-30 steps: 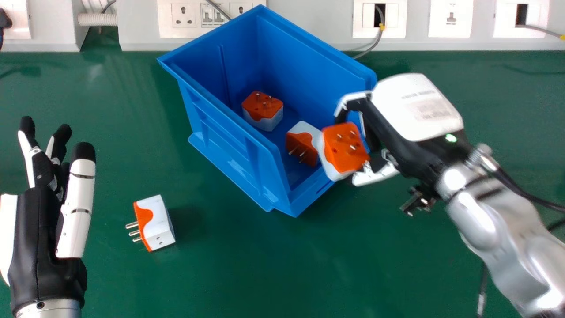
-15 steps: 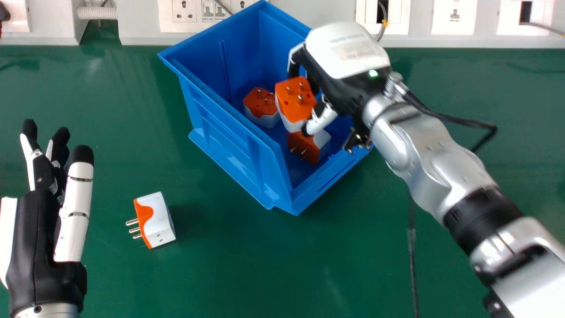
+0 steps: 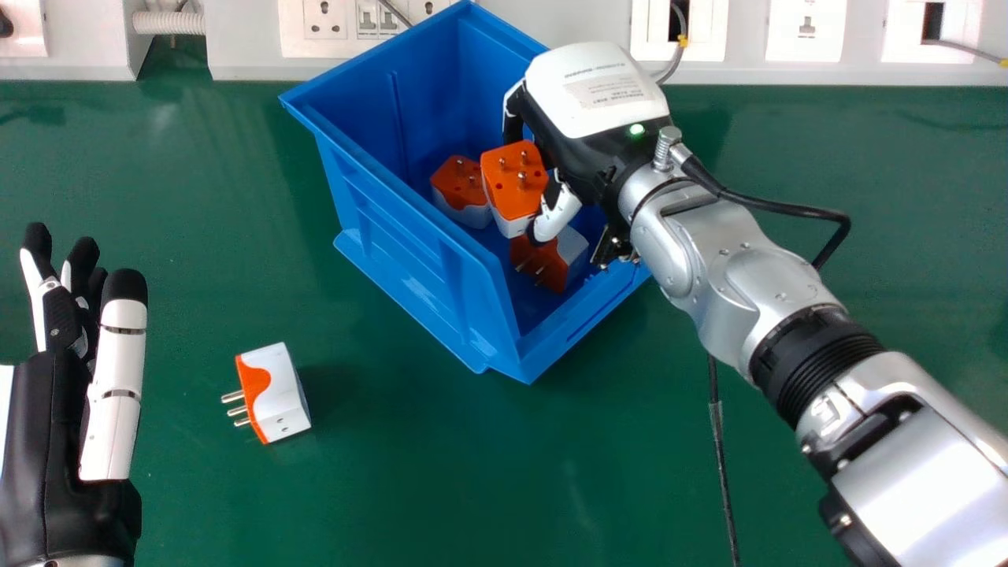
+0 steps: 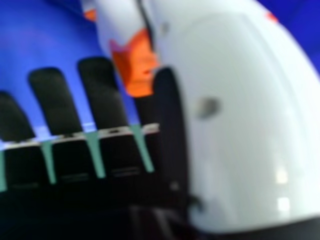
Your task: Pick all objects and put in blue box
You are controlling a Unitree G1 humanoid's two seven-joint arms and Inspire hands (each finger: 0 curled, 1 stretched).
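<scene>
Over the blue box (image 3: 409, 260), my right hand (image 3: 587, 98) holds an orange and white plug adapter (image 3: 515, 179) between thumb and fingers, its pins facing up. Inside the box, one adapter (image 3: 460, 186) sits behind the held one and another (image 3: 547, 260) lies nearer the box's front. A fourth adapter (image 3: 277, 394) lies on the green table, pins pointing left. My left hand (image 3: 47, 441) is at the left edge, fingers straight. In the right hand view, my right hand (image 4: 100, 95) shows its dark fingers and large pale thumb, with the adapter's orange part (image 4: 136, 65) between them.
Along the back of the green table (image 3: 378, 480) runs a grey panel (image 3: 543, 22) with sockets. A black cable (image 3: 776, 206) loops from my right wrist, and another cable (image 3: 720, 465) lies beside the forearm on the table.
My right hand has moved left from the box's right edge to over its inside, carrying the adapter. My left hand has shifted slightly left and down in the view.
</scene>
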